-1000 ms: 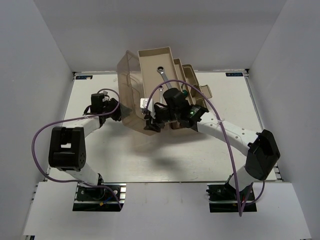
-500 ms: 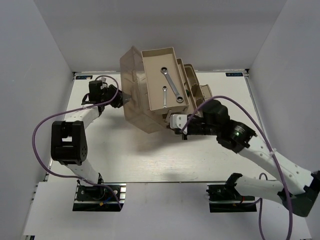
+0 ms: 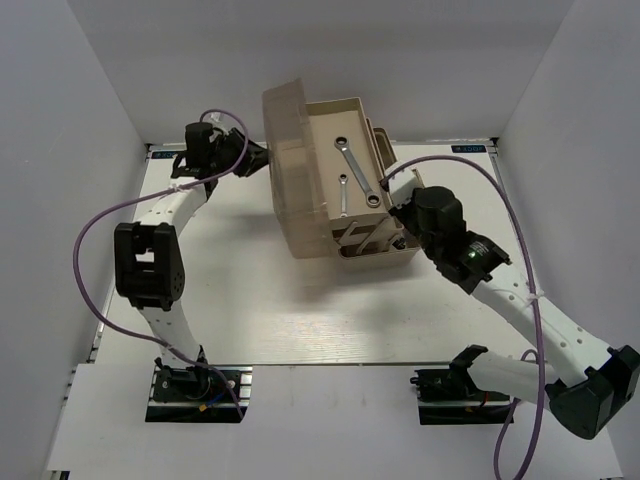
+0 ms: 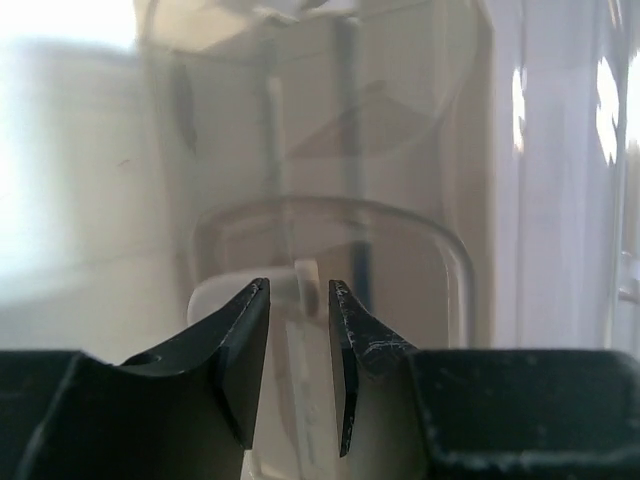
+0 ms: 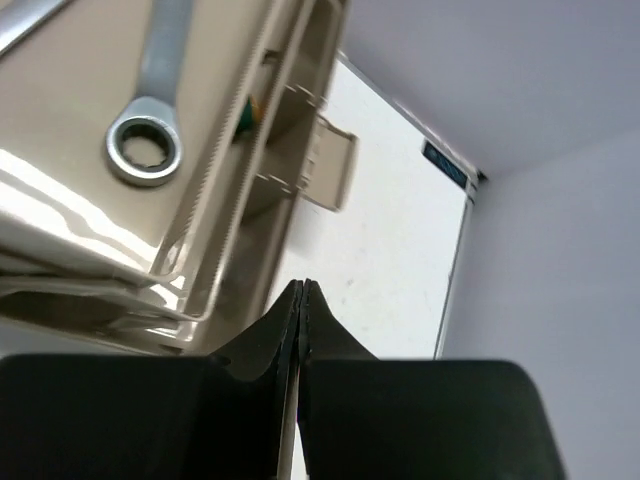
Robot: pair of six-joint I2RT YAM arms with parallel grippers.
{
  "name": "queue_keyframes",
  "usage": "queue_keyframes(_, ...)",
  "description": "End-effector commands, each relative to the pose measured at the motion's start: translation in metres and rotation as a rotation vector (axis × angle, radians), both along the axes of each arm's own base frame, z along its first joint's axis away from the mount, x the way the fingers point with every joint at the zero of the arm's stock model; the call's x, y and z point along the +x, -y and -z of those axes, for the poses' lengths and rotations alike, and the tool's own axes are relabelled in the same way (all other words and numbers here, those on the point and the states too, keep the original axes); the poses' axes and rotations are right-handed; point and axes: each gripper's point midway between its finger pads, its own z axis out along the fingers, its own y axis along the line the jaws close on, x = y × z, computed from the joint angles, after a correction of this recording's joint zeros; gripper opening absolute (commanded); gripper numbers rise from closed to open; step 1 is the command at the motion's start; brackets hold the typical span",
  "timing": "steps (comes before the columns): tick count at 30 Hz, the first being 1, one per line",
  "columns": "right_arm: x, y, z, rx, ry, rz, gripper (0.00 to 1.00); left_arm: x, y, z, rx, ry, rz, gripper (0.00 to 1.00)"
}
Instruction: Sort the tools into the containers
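Note:
The toolbox (image 3: 372, 257) stands at the back middle of the table. Its translucent brownish lid (image 3: 290, 190) is swung up on the left. My left gripper (image 3: 258, 160) is part open around the lid's pale handle (image 4: 305, 285), which sits between the fingers (image 4: 245, 335). The top beige tray (image 3: 322, 150) holds a long silver wrench (image 3: 357, 172) and a short one (image 3: 343, 196). The long wrench's ring end (image 5: 145, 150) shows in the right wrist view. A bit of green handle (image 5: 246, 113) peeks from a lower tray. My right gripper (image 3: 393, 195) (image 5: 302, 290) is shut and empty beside the trays' right side.
The white table (image 3: 250, 300) is bounded by grey walls at left, back and right. A tray's pale tab (image 5: 335, 165) sticks out toward the right gripper. Purple cables loop over both arms.
The right arm drew back from over the toolbox to its right side and its jaws closed. The left gripper carried the lid handle up and toward the back.

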Motion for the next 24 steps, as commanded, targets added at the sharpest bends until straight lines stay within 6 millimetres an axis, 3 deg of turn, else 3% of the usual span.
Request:
queue_keyframes(1, 0.004, 0.032, -0.028, 0.092, 0.059, 0.179, 0.0, -0.002, 0.039, -0.036, -0.045, 0.094, 0.147, 0.41)
queue_keyframes(3, 0.007, 0.045, -0.025, 0.094, 0.05, 0.219, 0.0, 0.001, 0.057, -0.027, -0.065, 0.072, 0.208, 0.41)
queue_keyframes(4, 0.007, 0.045, -0.014, 0.084, 0.013, 0.219, 0.0, 0.003, 0.069, -0.039, -0.074, 0.101, 0.243, 0.42)
queue_keyframes(6, 0.009, 0.053, -0.004, 0.099, -0.025, 0.239, 0.08, 0.005, 0.092, -0.039, -0.104, 0.102, 0.329, 0.43)
queue_keyframes(9, 0.01, 0.063, 0.016, 0.093, -0.097, 0.265, 0.2, 0.001, 0.113, -0.04, -0.129, 0.098, 0.41, 0.48)
queue_keyframes(10, 0.011, 0.066, 0.019, 0.1, -0.108, 0.266, 0.22, 0.003, 0.113, -0.05, -0.13, 0.123, 0.412, 0.49)
queue_keyframes(12, 0.014, 0.074, 0.027, 0.102, -0.139, 0.293, 0.25, -0.002, 0.119, -0.05, -0.134, 0.122, 0.43, 0.54)
queue_keyframes(14, 0.016, 0.075, 0.039, 0.105, -0.187, 0.299, 0.27, -0.004, 0.117, -0.065, -0.124, 0.16, 0.421, 0.58)
queue_keyframes(15, 0.017, 0.078, 0.04, 0.11, -0.199, 0.308, 0.31, -0.005, 0.114, -0.085, -0.112, 0.214, 0.409, 0.59)
queue_keyframes(18, 0.02, 0.076, 0.054, 0.137, -0.273, 0.297, 0.38, -0.004, 0.093, -0.114, -0.063, 0.275, 0.338, 0.64)
queue_keyframes(19, 0.021, 0.076, 0.057, 0.148, -0.292, 0.301, 0.41, -0.014, 0.083, -0.138, -0.042, 0.311, 0.311, 0.65)
queue_keyframes(21, 0.022, 0.067, 0.066, 0.179, -0.35, 0.257, 0.44, -0.02, 0.066, -0.135, 0.025, 0.303, 0.237, 0.67)
queue_keyframes(22, 0.023, 0.07, 0.067, 0.185, -0.361, 0.257, 0.44, -0.039, 0.058, -0.15, 0.069, 0.344, 0.228, 0.69)
queue_keyframes(23, 0.022, 0.061, 0.071, 0.207, -0.387, 0.212, 0.44, -0.043, 0.047, -0.148, 0.099, 0.342, 0.191, 0.7)
queue_keyframes(24, 0.022, 0.058, 0.076, 0.21, -0.409, 0.201, 0.44, -0.053, 0.043, -0.12, 0.128, 0.29, 0.195, 0.72)
